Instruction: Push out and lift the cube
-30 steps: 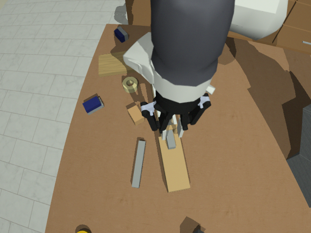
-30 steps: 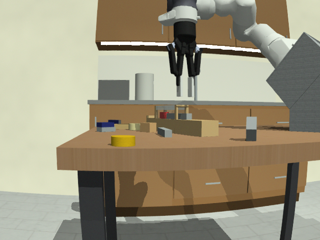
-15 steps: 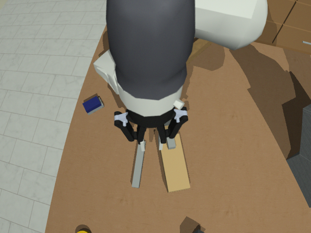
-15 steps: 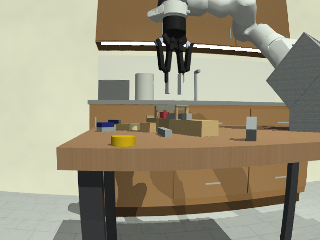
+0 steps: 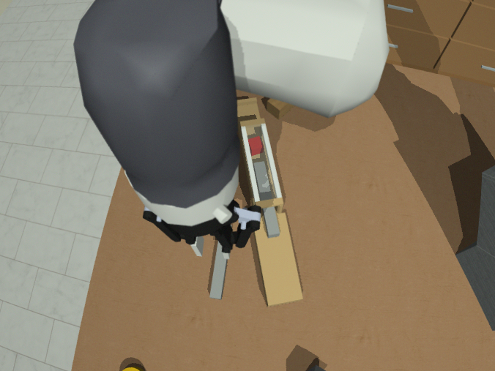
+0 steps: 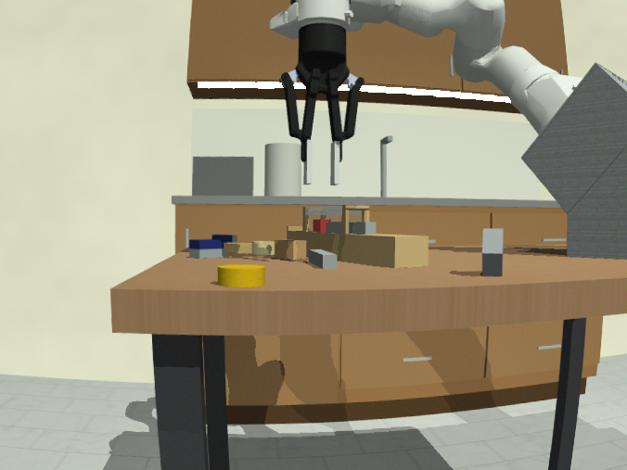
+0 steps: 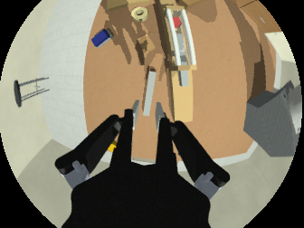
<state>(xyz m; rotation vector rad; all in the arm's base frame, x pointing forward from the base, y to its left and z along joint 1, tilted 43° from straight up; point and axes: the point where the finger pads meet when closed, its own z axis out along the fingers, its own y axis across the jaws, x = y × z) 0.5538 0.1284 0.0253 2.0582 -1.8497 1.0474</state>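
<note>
The red cube (image 5: 255, 144) (image 6: 319, 224) (image 7: 177, 22) sits inside the wooden channel (image 5: 268, 156) (image 7: 190, 44), toward its far end. A grey stick (image 5: 262, 181) (image 6: 363, 227) lies in the channel behind the cube and sticks out onto the long tan ledge (image 5: 280, 271) (image 6: 387, 249). A second grey stick (image 5: 217, 276) (image 6: 323, 258) (image 7: 150, 91) lies on the table left of that ledge. My gripper (image 5: 211, 250) (image 6: 320, 176) (image 7: 147, 107) hangs high above this second stick, pointing down. Its fingers stand a little apart with nothing between them.
A yellow disc (image 6: 241, 274) lies near the table's front edge. Blue blocks (image 6: 206, 247) (image 7: 101, 37) and a tape roll (image 7: 138, 13) lie at the left. An upright grey block (image 6: 492, 252) stands at the right, with a large dark grey box (image 5: 483, 238) beyond it.
</note>
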